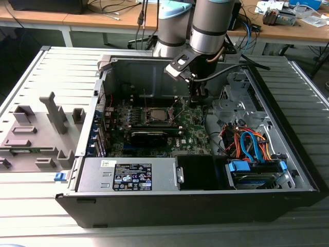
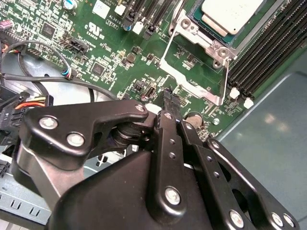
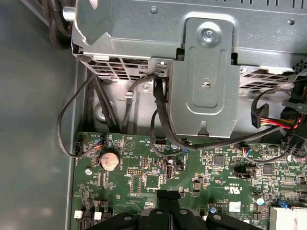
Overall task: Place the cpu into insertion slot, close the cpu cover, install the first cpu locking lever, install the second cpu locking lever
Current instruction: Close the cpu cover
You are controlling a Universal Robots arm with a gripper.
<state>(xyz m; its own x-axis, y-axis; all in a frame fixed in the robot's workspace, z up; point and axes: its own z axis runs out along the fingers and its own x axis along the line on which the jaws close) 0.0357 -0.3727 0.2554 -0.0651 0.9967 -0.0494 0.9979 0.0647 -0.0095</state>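
At the middle of the green motherboard, the cpu lies flat in the insertion slot, its silvery-tan face smooth and matte with rounded corners. The slot's rim is bright stamped metal with round screw heads. The cpu cover, a thin silvery frame, is swung open off the slot, and the board shows through its cut-out middle.

Near the cover's free edge in the second wrist view is the gripper, black with bolted links. Its narrow dark fingers are pressed together with nothing between them, as the first wrist view also shows. Whether the tips touch the board I cannot tell.

Long black memory slots with white end clips run beside the socket. White lettering and small marks are printed on the board, too fine to make out. A round silver coin cell sits near the board's edge, below a grey folded sheet-metal drive cage from which glossy black cables hang.

In the exterior view the arm reaches down into the open case. A grey power supply at the front carries a black-and-white label. The case rests on a slatted grey table, with a grey moulded fixture on the exterior view's left.
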